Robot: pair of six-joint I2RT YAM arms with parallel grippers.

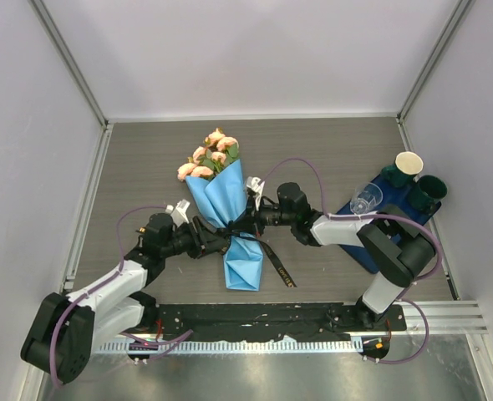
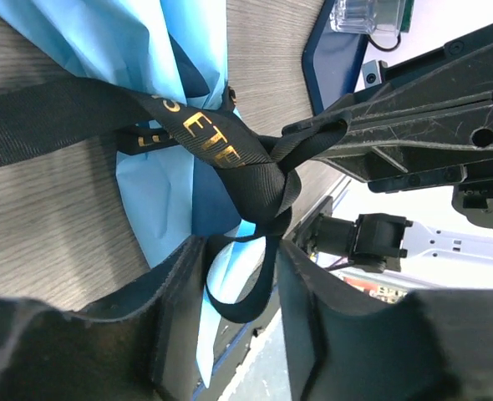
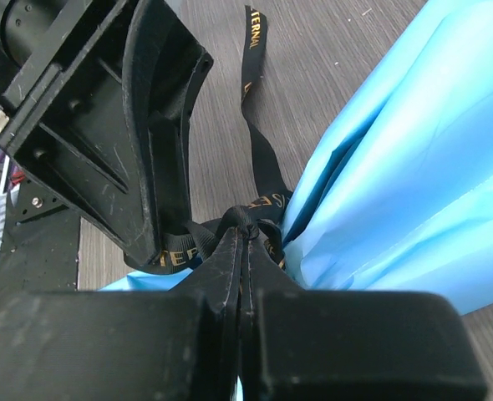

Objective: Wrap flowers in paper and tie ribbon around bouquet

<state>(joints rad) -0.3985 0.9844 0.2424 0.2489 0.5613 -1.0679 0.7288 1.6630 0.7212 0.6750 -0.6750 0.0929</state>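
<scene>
Right wrist view: the right gripper [image 3: 245, 236] pinches tight on the ribbon [image 3: 259, 163] at the mid-table bouquet [image 1: 217, 198], blooms toward twelve o'clock, while the left gripper [image 2: 238, 255] stands apart around a ribbon loop.

Premises: a robotics laboratory test cell, not a domestic or retail setting. Plain white panel walls [image 1: 255, 50] set in aluminium frame posts [image 1: 71, 63] enclose a grey wood-grain tabletop [image 1: 146, 167] beyond and to either side of the left gripper [image 1: 209, 242] and right gripper [image 1: 245, 224]. Behind the grippers, the left arm [image 1: 113, 284] and right arm [image 1: 388, 251], with exposed purple cables [image 1: 297, 160], are bolted to a black mounting plate [image 1: 255, 316] beside a metal rail [image 1: 447, 313].
</scene>
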